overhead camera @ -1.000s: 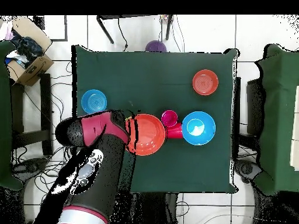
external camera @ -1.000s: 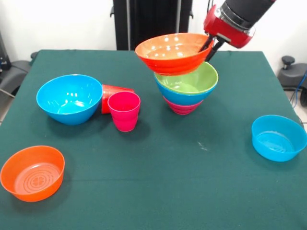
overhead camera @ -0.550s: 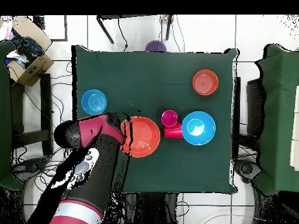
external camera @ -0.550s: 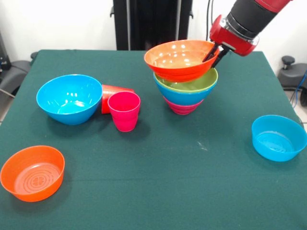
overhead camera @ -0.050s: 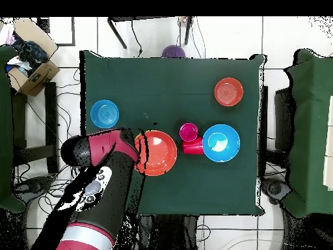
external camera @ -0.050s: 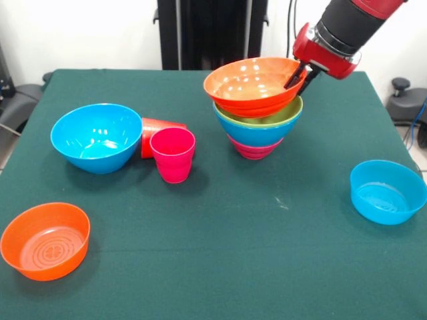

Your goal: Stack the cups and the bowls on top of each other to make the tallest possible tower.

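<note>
The table (external camera @ -0.050s: 220, 267) fills most of the front view under a green cloth. Upper right of centre stands the tower (external camera @ -0.050s: 257, 123): a magenta bowl (external camera @ -0.050s: 252, 148) at the bottom, a blue bowl (external camera @ -0.050s: 250, 135) in it, a green bowl (external camera @ -0.050s: 267, 117) in that, and the large orange bowl (external camera @ -0.050s: 252, 85) on top, tilted and not fully seated. The gripper (external camera @ -0.050s: 298, 72) comes in from the upper right and pinches that orange bowl's right rim. At left centre sits a large blue bowl (external camera @ -0.050s: 97, 137), empty. At the right edge is a light blue bowl (external camera @ -0.050s: 387, 192), also empty, and at lower left a small orange bowl (external camera @ -0.050s: 45, 240) with rings on its bottom. The pink cup (external camera @ -0.050s: 173, 155) stands upright just right of the large blue bowl, with the red cup (external camera @ -0.050s: 155, 131) lying on its side behind it, between the two. In the overhead view a purple bowl (overhead camera @ -0.050s: 173, 51) shows just past the table's top edge.
</note>
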Controlling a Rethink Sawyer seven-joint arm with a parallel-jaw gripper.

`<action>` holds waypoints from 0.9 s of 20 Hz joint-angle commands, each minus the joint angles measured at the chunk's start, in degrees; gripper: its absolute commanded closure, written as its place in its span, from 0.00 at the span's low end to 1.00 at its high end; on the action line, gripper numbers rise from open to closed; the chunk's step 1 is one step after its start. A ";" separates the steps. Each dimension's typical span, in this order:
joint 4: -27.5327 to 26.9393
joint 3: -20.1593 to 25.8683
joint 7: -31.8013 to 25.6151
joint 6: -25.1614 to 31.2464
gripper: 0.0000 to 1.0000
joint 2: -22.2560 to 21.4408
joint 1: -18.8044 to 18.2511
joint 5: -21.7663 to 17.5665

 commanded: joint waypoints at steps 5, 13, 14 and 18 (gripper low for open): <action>2.94 3.17 10.62 -2.84 1.00 0.29 0.76 2.09; 4.29 3.50 10.07 -3.81 0.00 -0.57 0.36 2.08; 4.56 3.94 9.61 -3.82 0.00 -0.84 -0.03 2.32; 5.04 4.86 7.77 -3.19 0.00 -1.80 -1.39 2.54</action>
